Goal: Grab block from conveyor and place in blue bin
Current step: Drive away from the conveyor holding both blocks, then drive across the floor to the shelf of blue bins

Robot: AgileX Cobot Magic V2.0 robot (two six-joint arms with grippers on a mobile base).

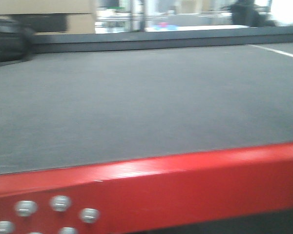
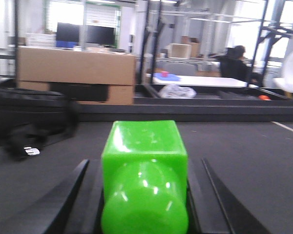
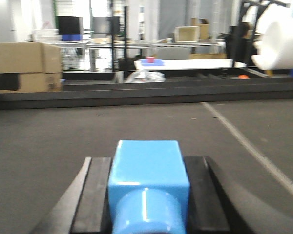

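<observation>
— Where's the block?
— There are two, one in each wrist view. A green block (image 2: 144, 141) is pinched in the left claw (image 2: 145, 165), with black pads against both its sides. A blue block (image 3: 146, 156) is pinched the same way in the right claw (image 3: 149, 168). Each block has a round stub facing the camera. Both hang low over the belt (image 1: 136, 97) (whether they touch it, I cannot tell).
— And the front view?
— Only the wrist views show claws and blocks. The front view has one red bar (image 1: 185, 180) along the belt's near edge, with six bolt heads (image 1: 60, 202) I can count at its left end.
— What else?
— One black rail (image 1: 151, 41) runs along the far edge, and one white line (image 3: 249, 146) crosses the belt near its right side. One black bag (image 2: 29, 117) lies at the far left corner. Two stacked cardboard boxes (image 2: 73, 66) stand beyond the rail there. Past them are two monitors (image 2: 83, 34), and one seated person (image 2: 237, 61) is far right.
— Any writing?
— A white tag (image 2: 31, 151) on the bag, too blurred to read.
</observation>
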